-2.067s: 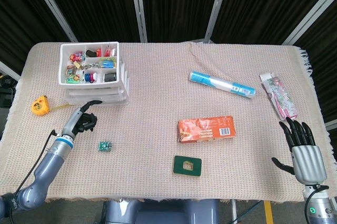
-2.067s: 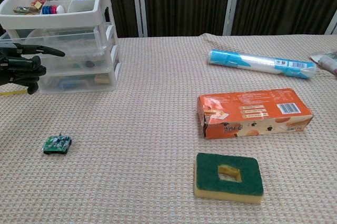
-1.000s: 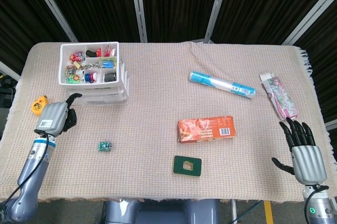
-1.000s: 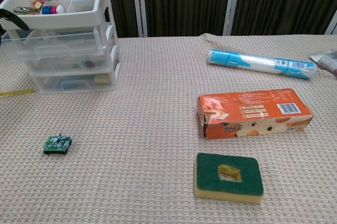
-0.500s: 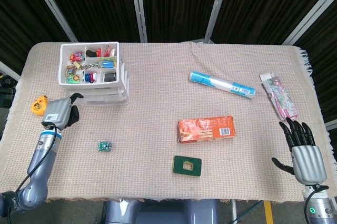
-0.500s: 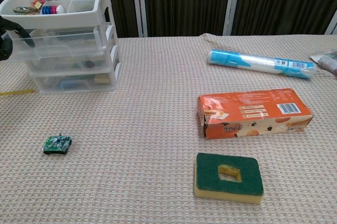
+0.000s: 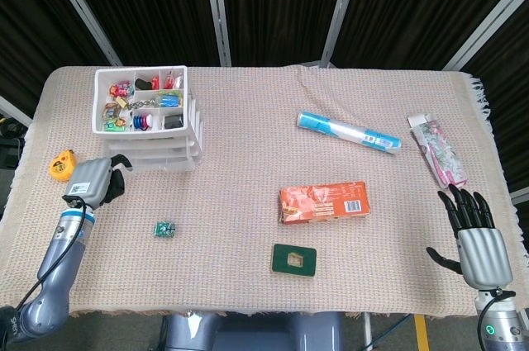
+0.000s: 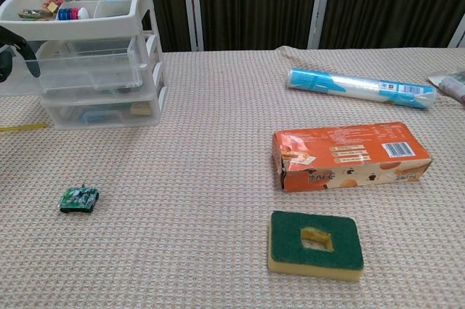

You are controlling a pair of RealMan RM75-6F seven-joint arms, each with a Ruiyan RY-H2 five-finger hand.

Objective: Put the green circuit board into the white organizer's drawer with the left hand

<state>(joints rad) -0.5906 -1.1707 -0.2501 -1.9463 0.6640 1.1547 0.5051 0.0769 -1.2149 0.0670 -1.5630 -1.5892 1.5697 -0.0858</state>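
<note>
Left hand (image 7: 92, 180) at the front corner of the organizer (image 7: 153, 116), fingers hooked on the top drawer (image 8: 76, 69), apparently gripping its front edge; drawer seen part-way out in the chest view. Nothing else in the palm. Right hand (image 7: 474, 231) far off at the opposite table edge, fingers spread, empty.

Board (image 7: 166, 229) lying flat on the woven cloth (image 7: 248, 161), near the left hand but apart from it, on the robot's side of the organizer and untouched. Small, squarish, green, with tiny components and a few pins standing up along one edge. Probably very light and stiff, with little height to get fingers under; likely to skid on the cloth if nudged. Best pinched across two opposite bare edges, thumb against a finger, clear of the pins, which look bendable. Gentle pressure only.

Further out: sponge (image 7: 294, 259), orange box (image 7: 324, 201), blue-and-white tube (image 7: 349, 131), tape measure (image 7: 62, 165) just behind the hand.
</note>
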